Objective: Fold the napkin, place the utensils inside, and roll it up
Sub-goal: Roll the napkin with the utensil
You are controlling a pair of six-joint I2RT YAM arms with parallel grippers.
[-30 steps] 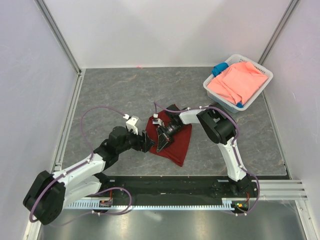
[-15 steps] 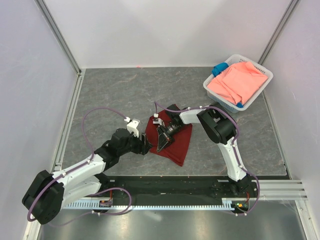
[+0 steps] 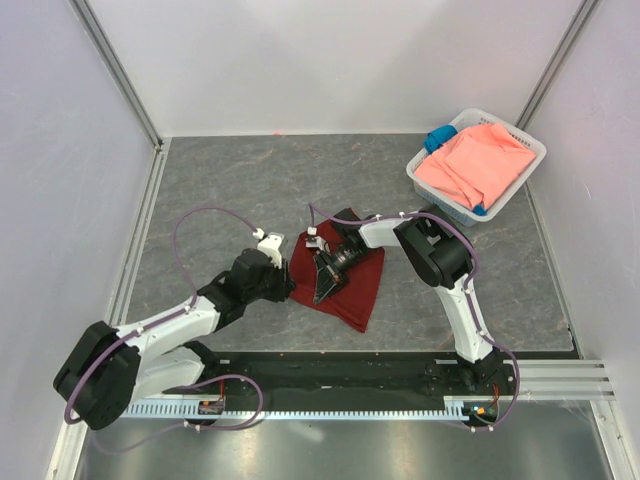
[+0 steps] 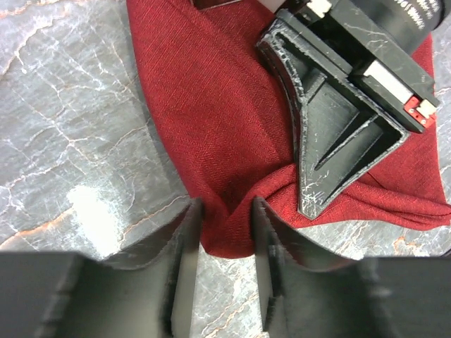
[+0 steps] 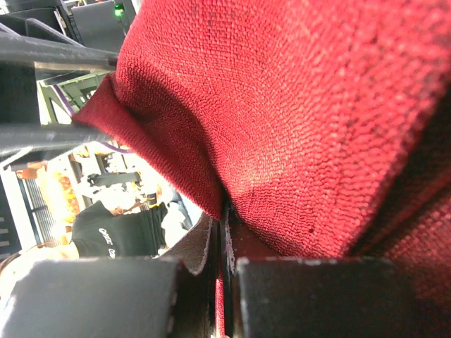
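The grey table (image 3: pixel 230 190) carried a white basket (image 3: pixel 424 186) at far right, well apart from the maroon napkin (image 3: pixel 362 292) lying near the middle. The right gripper (image 3: pixel 320 292) was clenched on a napkin fold. The left gripper (image 4: pixel 222 267) straddled the napkin's near-left corner, and I could not tell whether it was grasping

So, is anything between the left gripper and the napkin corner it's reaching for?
Nothing visible. The near corner of the napkin lies between the parted jaws of the left gripper. The right gripper is shut on the cloth close by, off to one side of that corner and not in the way.
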